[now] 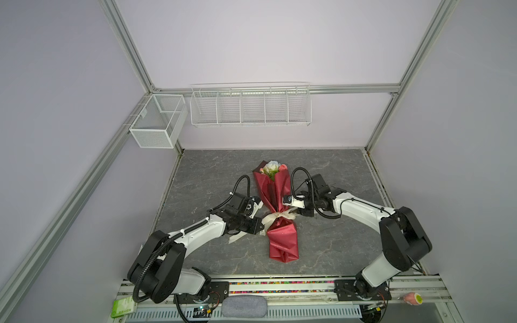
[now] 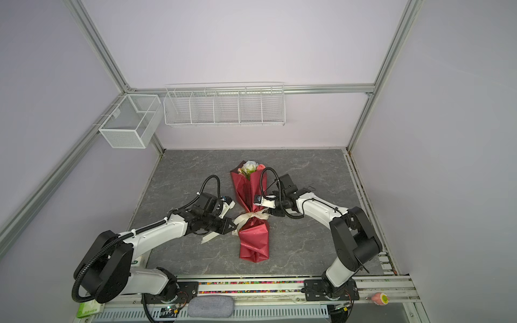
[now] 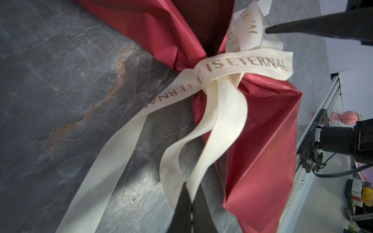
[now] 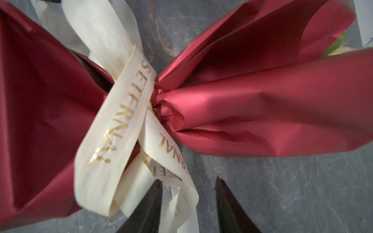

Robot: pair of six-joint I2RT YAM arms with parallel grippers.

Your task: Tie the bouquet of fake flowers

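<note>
Left pincer (image 3: 189, 194): pinching ribbon (image 3: 228, 117) tail | right pincer (image 4: 187, 181): spread astride another strand | next: close fully, pull apart evenly, keep bouquet (image 1: 282, 240) flat

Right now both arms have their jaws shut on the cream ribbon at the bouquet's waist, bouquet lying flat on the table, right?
Not both. Only the left gripper is shut on the ribbon. The right gripper has its jaws apart with nothing clamped, as the right wrist view shows. The bouquet does lie flat on the table.
</note>
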